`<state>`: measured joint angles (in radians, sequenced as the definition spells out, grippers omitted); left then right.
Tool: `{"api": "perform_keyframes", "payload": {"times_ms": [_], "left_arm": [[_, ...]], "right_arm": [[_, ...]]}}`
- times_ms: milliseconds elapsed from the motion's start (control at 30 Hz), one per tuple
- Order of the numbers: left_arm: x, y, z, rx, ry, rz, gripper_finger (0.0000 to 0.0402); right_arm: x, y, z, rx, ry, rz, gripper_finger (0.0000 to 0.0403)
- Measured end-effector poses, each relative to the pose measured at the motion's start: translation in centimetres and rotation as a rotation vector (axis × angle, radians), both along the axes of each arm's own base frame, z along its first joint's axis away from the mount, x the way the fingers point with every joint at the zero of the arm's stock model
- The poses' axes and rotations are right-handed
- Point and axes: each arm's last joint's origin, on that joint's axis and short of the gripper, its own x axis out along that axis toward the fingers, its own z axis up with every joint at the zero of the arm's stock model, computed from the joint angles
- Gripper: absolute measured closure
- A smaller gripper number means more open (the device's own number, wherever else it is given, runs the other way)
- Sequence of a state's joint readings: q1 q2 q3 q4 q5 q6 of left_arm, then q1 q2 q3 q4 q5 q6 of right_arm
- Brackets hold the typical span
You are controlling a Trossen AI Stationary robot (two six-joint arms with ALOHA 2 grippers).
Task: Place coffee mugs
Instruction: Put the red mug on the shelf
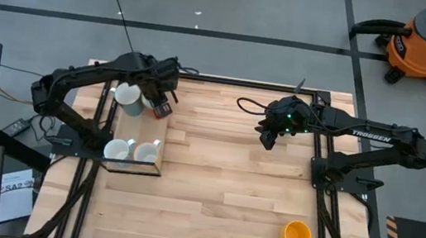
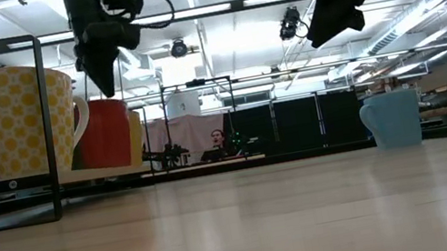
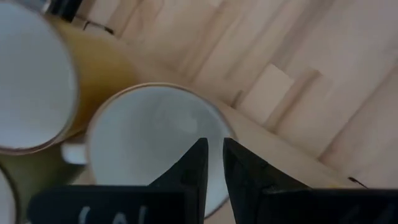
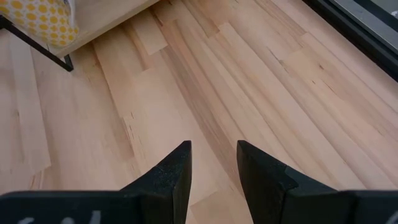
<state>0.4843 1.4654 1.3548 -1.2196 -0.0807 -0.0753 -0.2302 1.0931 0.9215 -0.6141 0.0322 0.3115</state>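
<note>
Left gripper above black-framed wooden rack at table's left edge; fingers narrowed to slim gap, nothing held, over white-lined ceramic mug. Yellow-dotted mug on rack. Right gripper raised mid-table, half open, empty. Orange mug near right front corner.

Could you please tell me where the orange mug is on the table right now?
In the high view, the orange mug lies alone near the table's front right corner, well below the right arm and apart from the other mugs.
</note>
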Motion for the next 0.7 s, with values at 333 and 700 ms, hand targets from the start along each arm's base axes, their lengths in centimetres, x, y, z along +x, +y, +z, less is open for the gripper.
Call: {"api": "perform_keyframes", "payload": {"times_ms": [333, 700], "left_arm": [[2.0, -2.1, 0.3, 0.043, -0.091, -0.106, 0.0345], [3.3, -1.7, -0.8, 0.046, -0.103, -0.096, 0.0345]], "right_arm": [[0.0, 0.0, 0.0, 0.000, 0.000, 0.000, 0.0270], [0.0, 0.0, 0.0, -0.001, -0.002, 0.000, 0.0270]]}}
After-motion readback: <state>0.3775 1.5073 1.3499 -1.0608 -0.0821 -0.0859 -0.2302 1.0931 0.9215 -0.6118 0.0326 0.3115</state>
